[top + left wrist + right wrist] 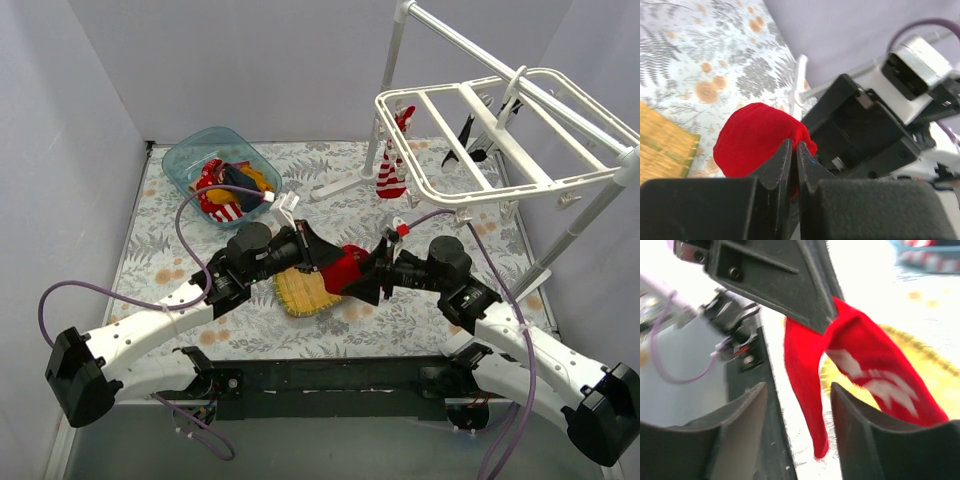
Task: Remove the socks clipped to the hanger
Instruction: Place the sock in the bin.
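A red sock [346, 268] with white marks hangs over the middle of the table, pinched at its top by my left gripper [318, 256], which is shut on it [794, 150]. The red sock [755, 140] bulges past the left fingertips. My right gripper [376, 272] faces it from the right, and its jaws [800, 395] stand open with the sock's loose end [807, 390] dangling between them, untouched. The white hanger [500, 130] hangs at the back right. A red-and-white striped sock [390, 176], a red sock [404, 118] and black socks [466, 138] are still clipped to it.
A clear blue tub [188, 152] at the back left holds several loose socks [225, 190]. A yellow woven mat [298, 292] lies under the two grippers. The white pole stand [388, 70] carries the hanger, and its legs [560, 240] run along the right side.
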You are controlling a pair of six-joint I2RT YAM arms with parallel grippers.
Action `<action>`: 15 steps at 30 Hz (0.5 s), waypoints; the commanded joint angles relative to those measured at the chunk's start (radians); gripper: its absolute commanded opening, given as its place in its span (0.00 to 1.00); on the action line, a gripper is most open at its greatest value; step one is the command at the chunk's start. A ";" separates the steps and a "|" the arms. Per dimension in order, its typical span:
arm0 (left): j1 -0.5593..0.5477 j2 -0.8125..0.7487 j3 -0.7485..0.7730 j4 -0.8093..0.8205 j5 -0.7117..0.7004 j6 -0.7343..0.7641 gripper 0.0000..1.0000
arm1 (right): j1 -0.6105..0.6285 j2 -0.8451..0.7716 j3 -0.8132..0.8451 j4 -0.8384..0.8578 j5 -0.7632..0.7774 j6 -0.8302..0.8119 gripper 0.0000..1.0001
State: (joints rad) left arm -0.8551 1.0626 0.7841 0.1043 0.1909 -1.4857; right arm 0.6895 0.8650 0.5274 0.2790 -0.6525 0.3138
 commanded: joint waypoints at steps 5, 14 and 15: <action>0.146 0.014 0.115 -0.123 -0.211 0.005 0.00 | 0.004 -0.115 -0.044 -0.037 0.367 0.033 0.75; 0.416 0.235 0.342 -0.068 -0.268 0.047 0.00 | 0.002 -0.126 -0.087 -0.064 0.585 0.119 0.81; 0.442 0.261 0.362 -0.060 -0.265 0.063 0.00 | 0.002 -0.127 -0.093 -0.063 0.591 0.120 0.82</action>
State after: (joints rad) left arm -0.5098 1.2411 1.0473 0.0040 -0.0296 -1.4715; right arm 0.6895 0.7475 0.4503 0.2138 -0.1825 0.3904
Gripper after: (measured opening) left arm 0.033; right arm 0.810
